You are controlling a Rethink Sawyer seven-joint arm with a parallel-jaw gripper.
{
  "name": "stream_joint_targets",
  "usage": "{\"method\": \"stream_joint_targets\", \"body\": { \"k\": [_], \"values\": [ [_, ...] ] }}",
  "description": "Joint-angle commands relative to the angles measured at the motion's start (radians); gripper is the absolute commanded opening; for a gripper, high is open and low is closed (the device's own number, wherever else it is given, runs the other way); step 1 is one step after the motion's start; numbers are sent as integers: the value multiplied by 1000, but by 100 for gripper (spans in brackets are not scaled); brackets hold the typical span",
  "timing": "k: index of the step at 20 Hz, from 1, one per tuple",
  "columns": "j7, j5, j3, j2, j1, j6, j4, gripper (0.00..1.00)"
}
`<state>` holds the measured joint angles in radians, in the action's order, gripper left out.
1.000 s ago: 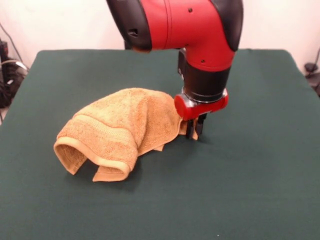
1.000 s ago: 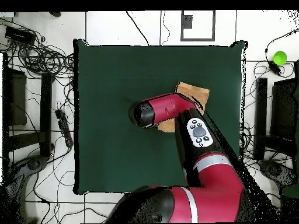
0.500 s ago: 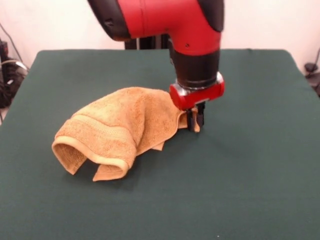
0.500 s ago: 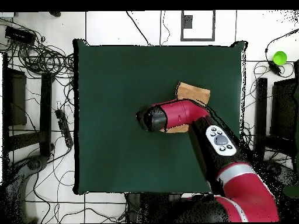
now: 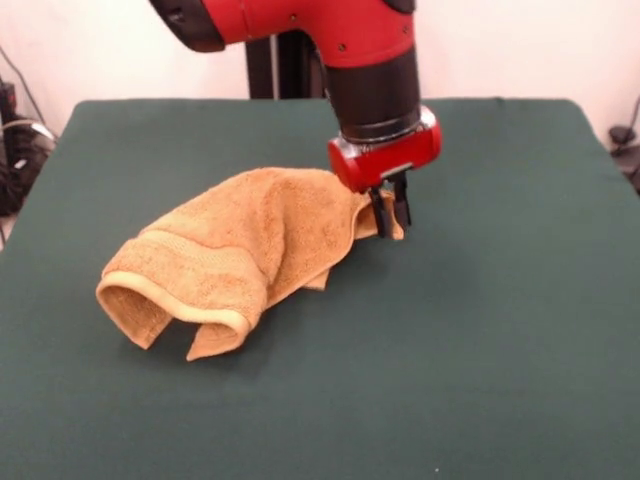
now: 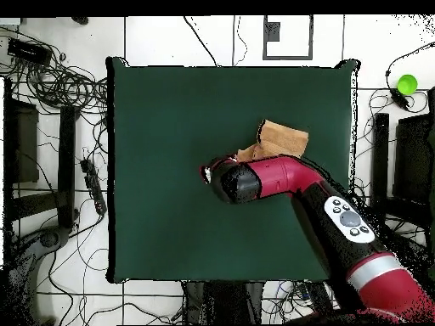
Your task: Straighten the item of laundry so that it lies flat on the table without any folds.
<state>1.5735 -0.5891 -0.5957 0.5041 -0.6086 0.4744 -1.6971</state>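
Note:
The orange-tan terry towel [image 5: 230, 260] lies crumpled and folded over itself on the dark green table [image 5: 500, 330], left of centre in the front view. Its woven band and hemmed edge curl under at the lower left. My gripper [image 5: 391, 215] is shut on the towel's right corner and holds that corner a little above the table. In the overhead view the arm covers most of the towel [image 6: 280, 137]; the gripper itself is hidden under the arm's wrist. No white label shows.
The table [image 6: 170, 153] spreads wide on all sides of the towel. Cables and stands lie on the floor around it. A green ball [image 6: 407, 83] sits off the table at the overhead view's upper right.
My gripper has lifted with the towel's corner in it. The towel has stretched and shifted slightly with the pull.

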Motion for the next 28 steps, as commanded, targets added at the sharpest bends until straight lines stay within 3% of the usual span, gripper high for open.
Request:
{"method": "stream_joint_targets", "body": {
  "k": [1, 6, 16, 22, 28],
  "values": [
    [-49, -5, -208, 65, -27, -150, -10, 0],
    [-97, -10, -309, 114, -106, -145, -81, 0],
    [-121, 4, -470, 369, -290, -113, -208, 0],
    [-184, 41, -601, 442, -399, -29, -237, 0],
    [-215, 50, -671, 456, -443, 35, -231, 0]
  ]
}}
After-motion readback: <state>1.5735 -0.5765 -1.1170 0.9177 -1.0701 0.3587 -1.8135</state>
